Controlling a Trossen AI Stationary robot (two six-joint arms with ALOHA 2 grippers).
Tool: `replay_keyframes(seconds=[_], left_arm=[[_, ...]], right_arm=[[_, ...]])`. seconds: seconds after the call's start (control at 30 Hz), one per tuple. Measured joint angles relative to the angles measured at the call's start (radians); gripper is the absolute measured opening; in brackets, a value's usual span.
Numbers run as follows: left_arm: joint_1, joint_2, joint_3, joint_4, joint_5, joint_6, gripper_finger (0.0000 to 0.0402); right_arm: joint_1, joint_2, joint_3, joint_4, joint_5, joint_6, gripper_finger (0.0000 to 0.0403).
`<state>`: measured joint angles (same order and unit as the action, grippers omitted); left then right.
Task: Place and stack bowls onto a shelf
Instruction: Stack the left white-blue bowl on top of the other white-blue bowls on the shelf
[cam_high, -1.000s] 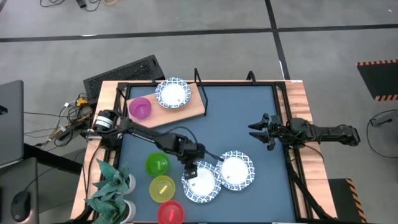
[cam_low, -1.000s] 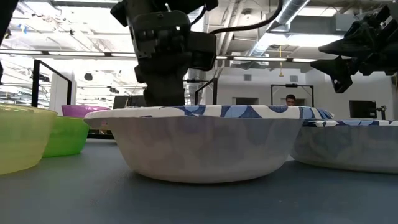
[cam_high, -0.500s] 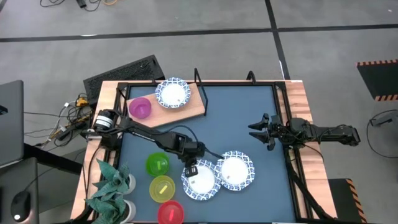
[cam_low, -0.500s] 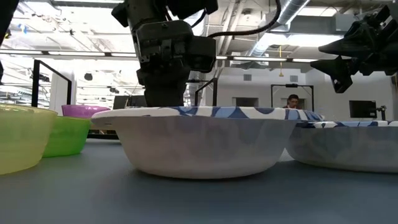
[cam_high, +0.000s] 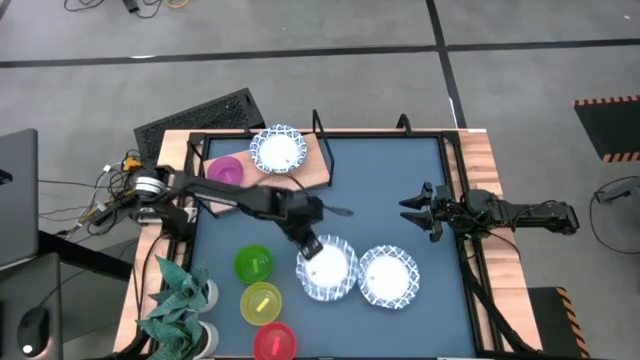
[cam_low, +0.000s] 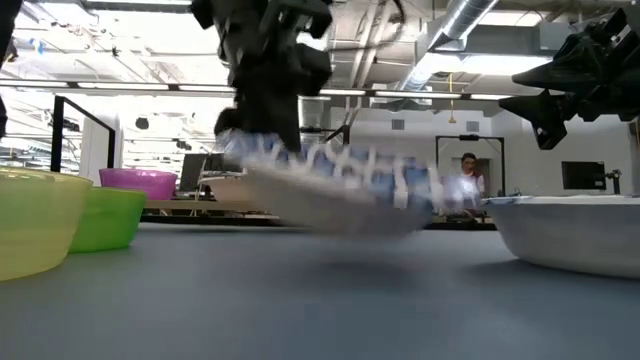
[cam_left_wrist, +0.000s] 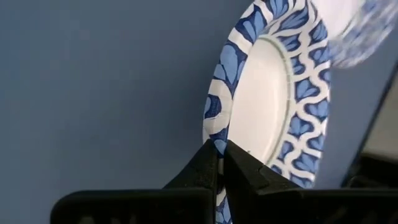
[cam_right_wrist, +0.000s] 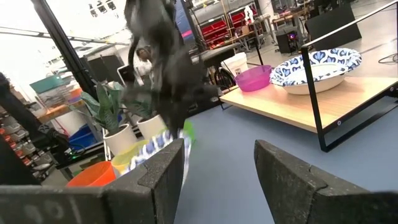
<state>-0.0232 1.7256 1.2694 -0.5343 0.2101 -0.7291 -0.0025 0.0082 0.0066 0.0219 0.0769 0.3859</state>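
Note:
My left gripper is shut on a white bowl with a blue patterned rim, which hangs tilted above the table; the low view shows this bowl blurred. A second patterned bowl rests on the table to its right. On the light-wood shelf at the far left stand a purple bowl and another patterned bowl. Green, yellow and red bowls sit near the left front. My right gripper waits open at the right edge. My left gripper pinches the bowl's patterned rim between its two fingers, one inside the bowl and one outside, at the bowl's far-left side. The fingers slant down from the table's left. The bowl is lifted clear, tilted, its free side lower.
A potted green plant stands at the near left corner. Black metal supports rise at the shelf's right end. The shelf board has bare wood to the right of its bowls.
My left gripper has taken hold of the patterned bowl's rim and risen, moving toward the table's far edge and rolling. The bowl has come off the table, where it lay against the second patterned bowl, and now hangs tilted.

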Motion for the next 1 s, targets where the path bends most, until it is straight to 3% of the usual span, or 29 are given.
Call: replay_keyframes(seconds=[0.3, 0.63, 0.87, 1.0], left_arm=[[0.152, -0.251, 0.001, -0.069, -0.146, -0.042, 0.0000], [0.440, -0.448, 0.001, -0.189, -0.382, -0.004, 0.0000], [0.671, -0.464, 0.002, -0.265, -0.403, 0.030, 0.0000], [0.760, -0.427, 0.002, -0.289, -0.336, 0.074, 0.0000]], right_arm=[[0.000, 0.000, 0.000, 0.000, 0.002, -0.001, 0.0220], [0.000, 0.020, 0.000, 0.004, 0.025, -0.001, 0.0220], [0.000, 0.070, 0.000, 0.019, 0.109, -0.023, 0.0220], [0.000, 0.098, 0.000, 0.021, 0.121, -0.027, 0.0220]])
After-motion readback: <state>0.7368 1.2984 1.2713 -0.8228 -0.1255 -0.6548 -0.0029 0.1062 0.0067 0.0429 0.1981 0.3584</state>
